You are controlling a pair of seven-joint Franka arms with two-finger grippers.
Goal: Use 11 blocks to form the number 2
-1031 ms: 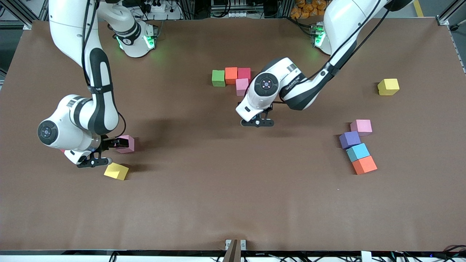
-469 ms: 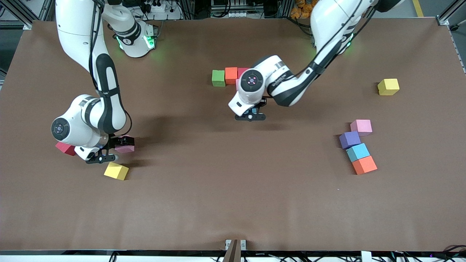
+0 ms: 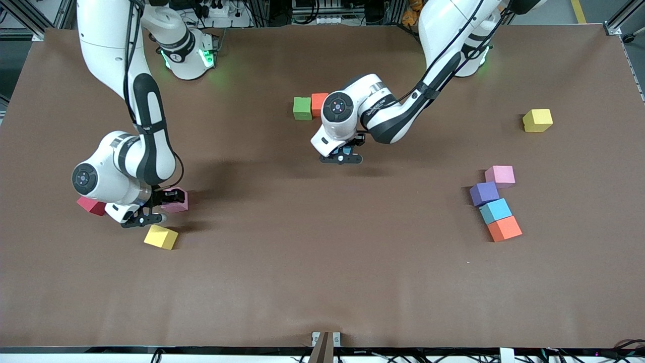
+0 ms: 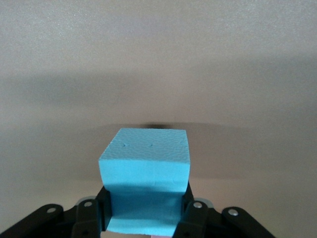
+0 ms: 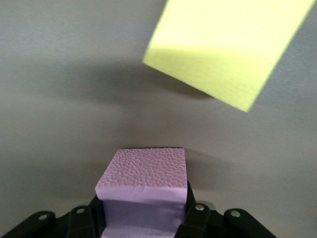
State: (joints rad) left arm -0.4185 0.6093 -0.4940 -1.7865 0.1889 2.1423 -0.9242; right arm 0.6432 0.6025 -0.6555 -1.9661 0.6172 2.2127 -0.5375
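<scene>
My left gripper [image 3: 341,153] is shut on a light blue block [image 4: 145,171] and hangs over bare table beside the green block [image 3: 302,108] and orange block [image 3: 318,103]. The left arm covers whatever lies beside the orange one. My right gripper [image 3: 162,200] is shut on a pink block [image 3: 176,200] at table level; its fingers [image 5: 196,218] press against the pink block [image 5: 143,186]. A yellow block [image 3: 160,237] lies just nearer the camera, and the same yellow block [image 5: 228,49] fills the right wrist view's corner. A red block [image 3: 90,205] peeks out beside the right wrist.
Toward the left arm's end, a pink block [image 3: 500,175], purple block [image 3: 484,193], light blue block [image 3: 495,210] and orange block [image 3: 504,228] form a short line. Another yellow block [image 3: 537,120] sits alone, farther from the camera than that line.
My right gripper has closed onto the pink block. The left arm carried the light blue block toward the green and orange blocks, now covering the red and pink blocks there.
</scene>
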